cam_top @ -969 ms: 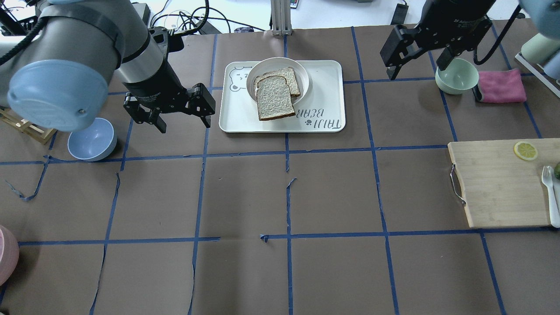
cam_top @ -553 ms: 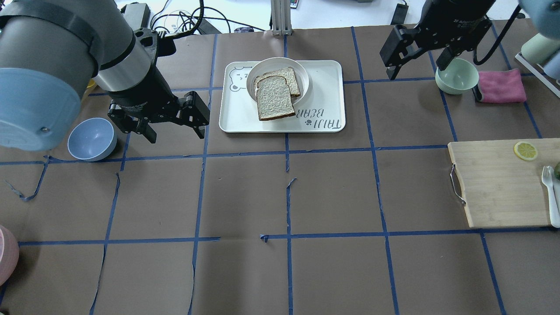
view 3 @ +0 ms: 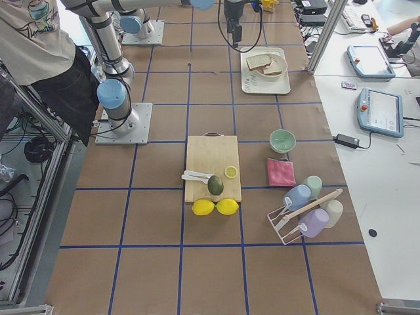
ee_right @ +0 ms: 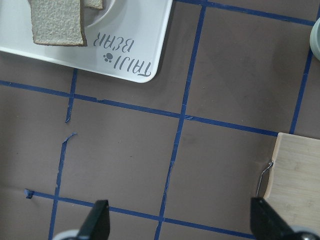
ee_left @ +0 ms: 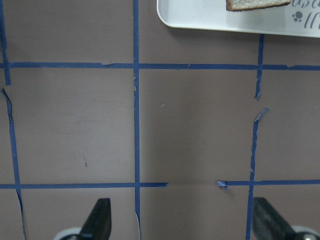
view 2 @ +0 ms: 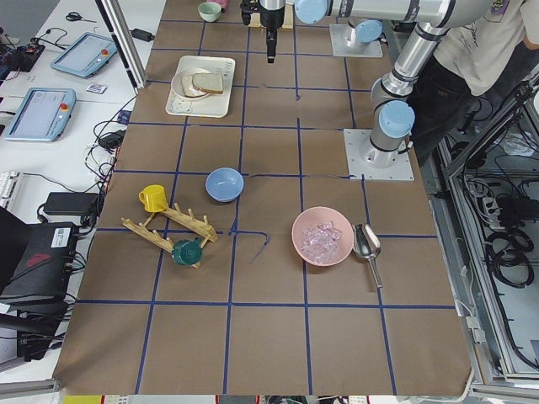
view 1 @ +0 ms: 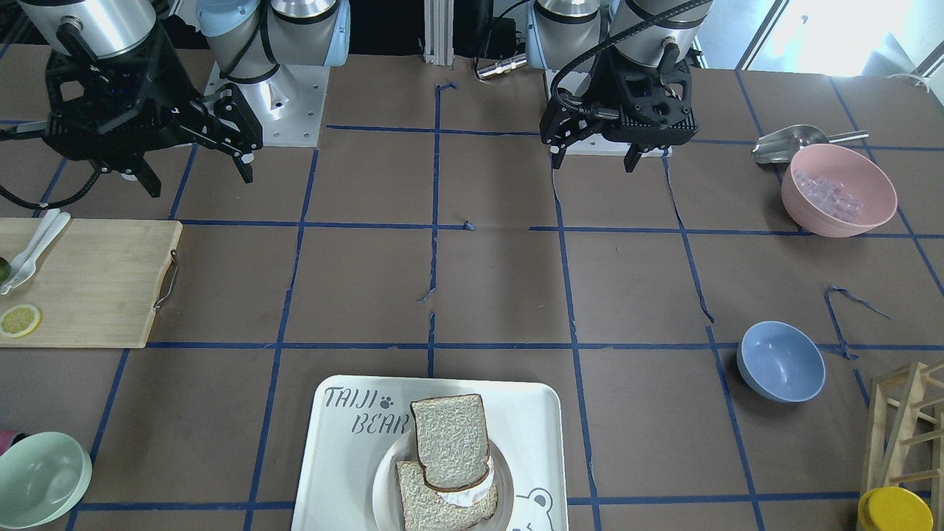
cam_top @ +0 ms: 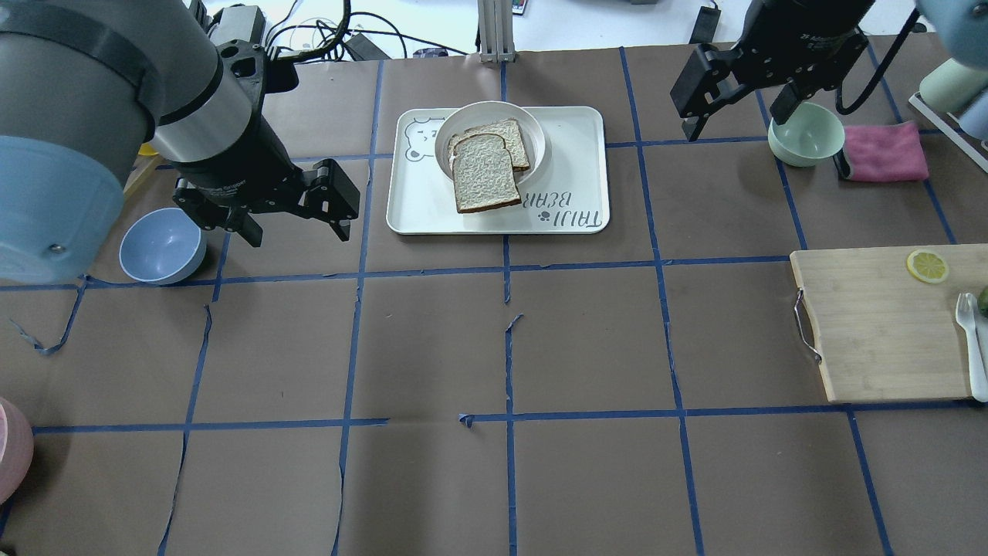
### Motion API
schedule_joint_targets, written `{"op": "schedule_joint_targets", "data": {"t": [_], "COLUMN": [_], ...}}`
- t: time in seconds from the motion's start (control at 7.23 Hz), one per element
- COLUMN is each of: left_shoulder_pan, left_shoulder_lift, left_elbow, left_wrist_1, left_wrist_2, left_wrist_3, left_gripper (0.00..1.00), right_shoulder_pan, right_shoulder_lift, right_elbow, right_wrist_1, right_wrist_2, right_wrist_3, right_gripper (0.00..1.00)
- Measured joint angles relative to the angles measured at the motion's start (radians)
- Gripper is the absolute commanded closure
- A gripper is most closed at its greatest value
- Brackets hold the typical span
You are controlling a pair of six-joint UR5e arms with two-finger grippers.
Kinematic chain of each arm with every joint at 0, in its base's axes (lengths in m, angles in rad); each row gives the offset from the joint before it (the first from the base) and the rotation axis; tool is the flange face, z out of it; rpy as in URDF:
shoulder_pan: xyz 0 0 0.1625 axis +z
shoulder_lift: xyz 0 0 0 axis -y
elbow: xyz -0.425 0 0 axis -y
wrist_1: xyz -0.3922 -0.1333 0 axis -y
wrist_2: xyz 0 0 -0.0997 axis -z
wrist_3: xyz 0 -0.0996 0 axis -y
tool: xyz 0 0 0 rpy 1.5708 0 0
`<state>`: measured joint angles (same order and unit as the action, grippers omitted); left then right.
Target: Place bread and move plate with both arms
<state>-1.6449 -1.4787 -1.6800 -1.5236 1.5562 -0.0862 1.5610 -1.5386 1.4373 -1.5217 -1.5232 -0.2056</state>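
The bread [cam_top: 482,176], a dark-crusted slice, lies on top of a second slice [cam_top: 511,137] on the round cream plate [cam_top: 463,116], overhanging its near rim. The plate sits on the bear-printed tray [cam_top: 575,166]. In the front-facing view the bread [view 1: 450,441] covers something white on the lower slice [view 1: 431,509]. My left gripper [cam_top: 295,225] hangs open and empty left of the tray, above the brown table. My right gripper [cam_top: 733,116] hangs open and empty right of the tray, near the green bowl. Both wrist views show open fingertips [ee_left: 97,220] [ee_right: 95,220] over bare table.
A blue bowl [cam_top: 162,245] sits just left of my left gripper. A green bowl [cam_top: 805,133] and a pink cloth [cam_top: 884,152] lie under and beside my right gripper. A cutting board [cam_top: 888,324] holds a lemon slice [cam_top: 927,266]. A pink bowl [view 1: 838,189] and a wooden rack [view 1: 907,420] stand on my left.
My left gripper has drawn back to the left, away from the tray and towards the blue bowl, still open. The right gripper, bread and plate have not moved.
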Motion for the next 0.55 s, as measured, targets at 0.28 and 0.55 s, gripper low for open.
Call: {"op": "schedule_joint_targets", "data": {"t": [0.28,0.55], "left_shoulder_pan": [0.005,0.011], "left_shoulder_lift": [-0.011,-0.019], "left_elbow": [0.008,0.021], "left_wrist_1": [0.032,0.034], "left_wrist_2": [0.015,0.011], "left_wrist_3": [-0.001,-0.007], "left_gripper": [0.0,0.0], "right_shoulder_pan": [0.0,0.0], "right_shoulder_lift": [0.0,0.0], "right_elbow": [0.0,0.0], "right_wrist_1": [0.0,-0.001], "right_wrist_2": [0.0,0.0], "right_wrist_3": [0.0,-0.001], "right_gripper": [0.0,0.0]}}
